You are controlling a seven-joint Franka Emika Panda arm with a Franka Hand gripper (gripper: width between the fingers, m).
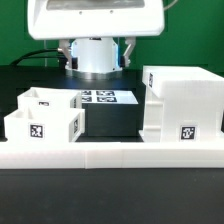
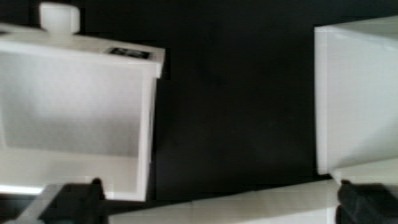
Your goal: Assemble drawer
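Observation:
The drawer's tall white casing [image 1: 180, 100] stands at the exterior view's right, with a tag on its front. Two small white trays [image 1: 45, 103] [image 1: 40, 127] sit one behind the other at the exterior view's left, each with a tag. In the wrist view, one tray [image 2: 80, 100] with its knob [image 2: 59, 17] lies on one side and the casing wall [image 2: 365, 100] on the other, with dark table between them. My gripper [image 2: 217, 198] is open and empty, high above that gap. In the exterior view it [image 1: 98, 50] hangs at the top middle.
The long white L-shaped rail [image 1: 110, 152] runs across the front of the parts and also shows in the wrist view [image 2: 231, 205]. The marker board [image 1: 100, 97] lies flat behind the parts, between the trays and the casing.

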